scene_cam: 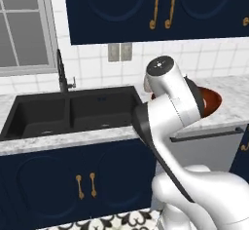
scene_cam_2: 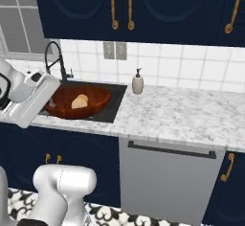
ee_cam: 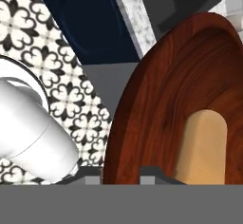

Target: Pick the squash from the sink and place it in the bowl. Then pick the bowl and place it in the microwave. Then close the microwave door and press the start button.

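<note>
Claw: my gripper (ee_cam: 121,174) is pinched on the near rim of the bowl (ee_cam: 161,109); the rim runs between my two dark tips at the bottom of the hand view, one tip on each side of it.
Bowl: glossy reddish-brown, lifted clear of the marble counter (scene_cam_2: 182,112) and carried in front of my hand; in the right base view it hangs before the sink (scene_cam_2: 107,106).
Squash: the tan-orange squash (ee_cam: 203,144) lies inside the bowl, just beyond my tips and a little to their right, resting on the inner slope.
Step in hand: I judge the squash part done and the bowl now on its way to the microwave, which I cannot place from here.
Doing it well: I keep the bowl level, because I hold it by one edge only and the squash is loose; a tilt away from my claw would roll it toward the far rim. Slow turns, no jerks.
Edges: the counter lip lies below and ahead of my claw, the soap bottle (scene_cam_2: 138,81) stands far off to my right against the tiled wall, and the black faucet (scene_cam: 62,73) rises behind the sink.
Open room: free air above the counter, under the navy upper cabinets (scene_cam: 160,7). The patterned floor (ee_cam: 45,42) shows under my claw, so a dropped bowl would fall past the counter.
</note>
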